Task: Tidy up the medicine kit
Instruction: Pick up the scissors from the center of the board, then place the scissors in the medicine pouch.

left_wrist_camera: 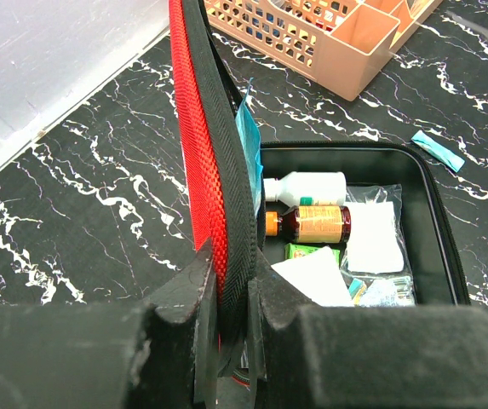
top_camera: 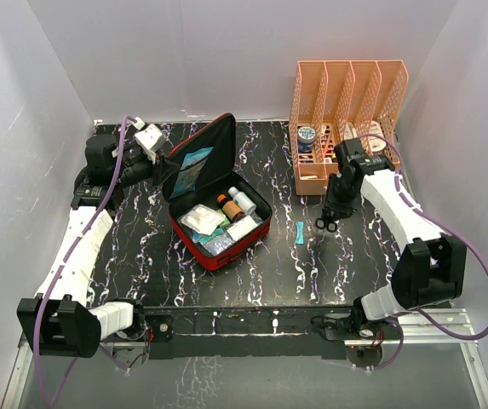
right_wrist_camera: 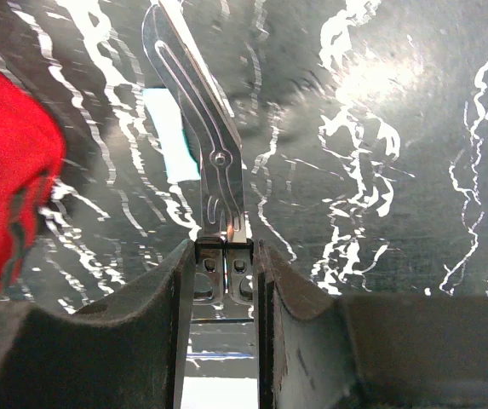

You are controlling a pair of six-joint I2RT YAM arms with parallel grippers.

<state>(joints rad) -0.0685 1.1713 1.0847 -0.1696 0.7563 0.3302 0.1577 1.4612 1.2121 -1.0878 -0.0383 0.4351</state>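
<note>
left of centre on the table (top_camera: 312,273): medicine kit (top_camera: 226,253) open, lid upright | left gripper (left_wrist_camera: 231,277) pinched on lid edge | right gripper (right_wrist_camera: 224,256) clamps metal shears (right_wrist_camera: 214,162) | kit likely light, soft, floppy: take the stiffer zip rim

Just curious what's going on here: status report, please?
Left gripper shut on medicine kit lid, holding it open. Right gripper shut on metal scissors. Teal packet loose on table; nothing blocking.

White arm links (top_camera: 77,247), black joints (top_camera: 431,268), purple cables (top_camera: 122,145)
</note>
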